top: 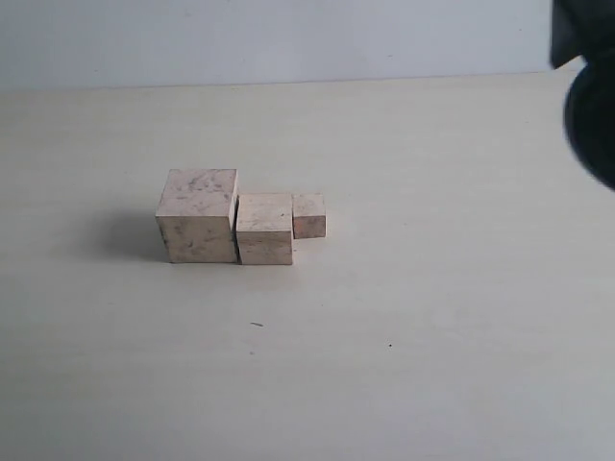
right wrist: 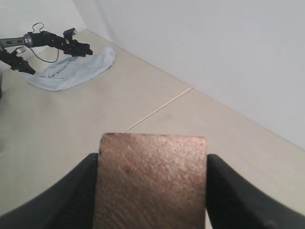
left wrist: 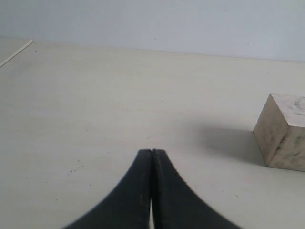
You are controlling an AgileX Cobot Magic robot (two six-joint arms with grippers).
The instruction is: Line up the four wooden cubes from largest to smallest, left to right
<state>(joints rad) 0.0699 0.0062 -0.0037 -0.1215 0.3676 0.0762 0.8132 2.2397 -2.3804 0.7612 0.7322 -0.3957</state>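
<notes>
Three cubes lined up on table (top: 442, 365), fourth up in right gripper (right wrist: 151, 200).
Exterior: largest cube (top: 199, 214), mid cube (top: 264, 229) and small cube (top: 308, 214) sat side by side, left to right. Left wrist: left gripper (left wrist: 152, 157) jaws pressed together, empty, largest cube near. Right wrist only: fourth cube (right wrist: 151, 171) pinched between the jaws.

Left claw (left wrist: 151, 155) closed (right claw (right wrist: 152, 164) clasps cube (right wrist: 151, 191)).

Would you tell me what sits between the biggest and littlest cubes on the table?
A middle-sized cube; the exterior view shows it.
</notes>
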